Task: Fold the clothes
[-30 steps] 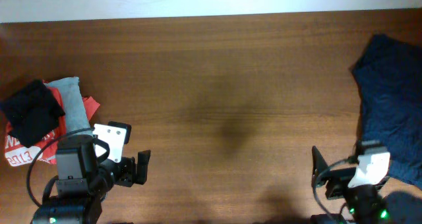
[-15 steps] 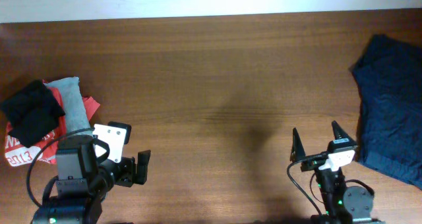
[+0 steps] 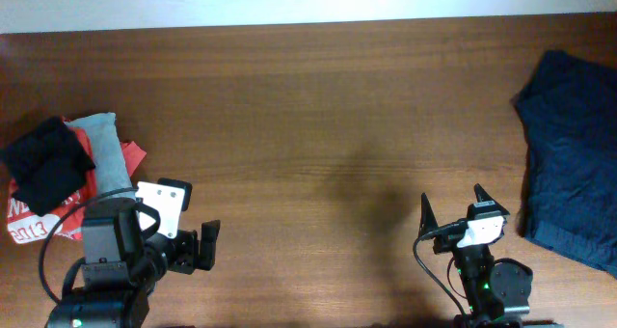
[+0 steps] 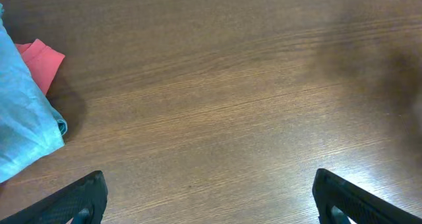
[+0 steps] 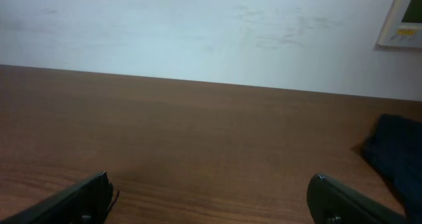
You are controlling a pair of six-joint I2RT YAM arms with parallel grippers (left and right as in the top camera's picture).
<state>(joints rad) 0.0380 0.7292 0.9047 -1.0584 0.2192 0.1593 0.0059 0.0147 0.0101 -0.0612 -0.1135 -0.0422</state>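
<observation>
Nearest, at 7 o'clock in the overhead view, the left hand (image 3: 198, 249) hovers well above the worktop (image 3: 318, 106), fingers wide apart and empty. At 5 o'clock the right hand (image 3: 451, 198) is likewise spread and holds nothing, tipped up towards the wall (image 5: 198, 26). No folding looks begun, so the step is probably fetching a garment. The navy garment (image 3: 574, 164), rumpled at 3 o'clock, lies just beside the right hand. It is best pinched at its near hem, drawn to the bare middle and smoothed flat before any crease. At 9 o'clock the heap of clothes (image 3: 67, 178) shows a black piece (image 3: 43, 164) over a grey piece (image 3: 104, 154) and a red-lettered piece (image 3: 29, 222). No basket or bin is in view; everything lies on the wood.
</observation>
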